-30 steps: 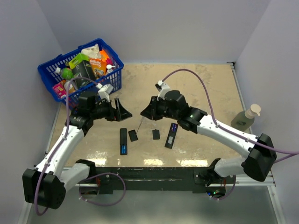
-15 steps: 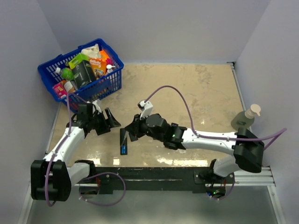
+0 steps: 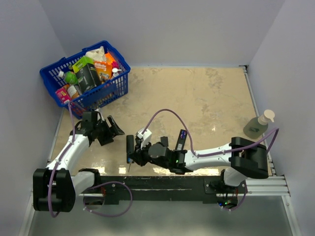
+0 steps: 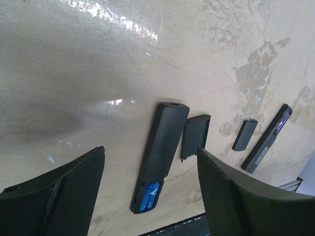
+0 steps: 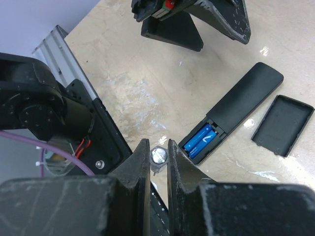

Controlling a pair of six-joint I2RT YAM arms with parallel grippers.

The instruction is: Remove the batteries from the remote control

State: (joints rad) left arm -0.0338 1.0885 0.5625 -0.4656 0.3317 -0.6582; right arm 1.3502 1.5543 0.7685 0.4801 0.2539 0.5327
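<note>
A black remote [image 3: 130, 145] lies open, with two bright blue batteries [image 5: 202, 140] in its near end; the batteries also show in the left wrist view [image 4: 147, 195]. A second remote [image 3: 180, 142] lies to the right with a purplish battery [image 3: 183, 133] showing. My right gripper [image 5: 158, 147] is shut on a small metal tool [image 5: 159, 156] with a hex head, just beside the first remote's battery end [image 3: 131, 158]. My left gripper [image 3: 110, 129] is open and empty, left of that remote. Two flat black covers [image 4: 195, 136] [image 4: 244, 135] lie between the remotes.
A blue basket [image 3: 106, 93] full of groceries stands at the back left, close behind my left arm. A soap bottle [image 3: 257, 127] stands at the right edge. The black rail [image 3: 162, 183] runs along the table's near edge, just below my right gripper.
My right arm has swung left and down to the near end of the left remote, with the tool in it. My left gripper has drawn back to the left.
</note>
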